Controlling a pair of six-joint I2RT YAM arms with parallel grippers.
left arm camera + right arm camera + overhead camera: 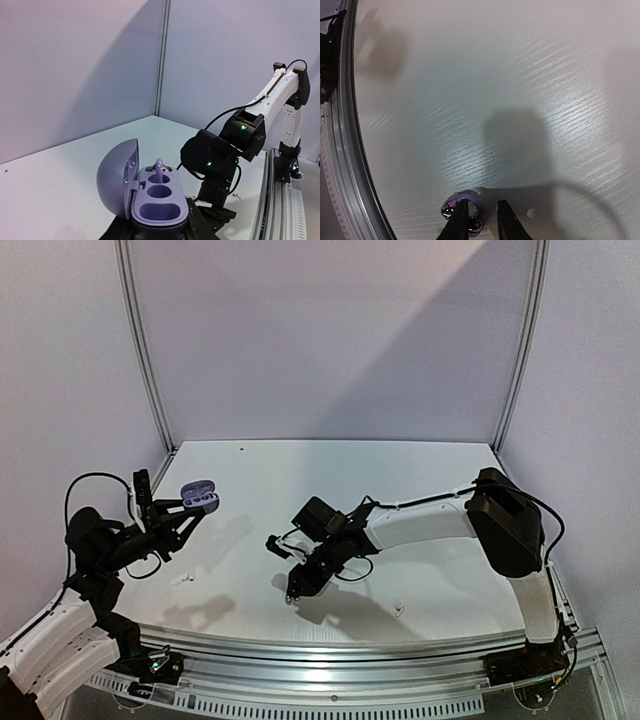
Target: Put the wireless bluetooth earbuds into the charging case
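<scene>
My left gripper is shut on an open lilac charging case and holds it above the table's left side. In the left wrist view the case sits between the fingers with its lid swung left. One lilac earbud stands in the far slot; the two nearer slots are empty. My right gripper points down at the table's middle front. In the right wrist view its gripper stands narrowly open over a dark purple ring-shaped earbud with silvery glinting ends. The left fingertip covers part of the ring.
A tiny white earbud lies on the table right of my right gripper and also shows in the left wrist view. Another small white piece lies below my left gripper. The metal rail marks the table's front edge.
</scene>
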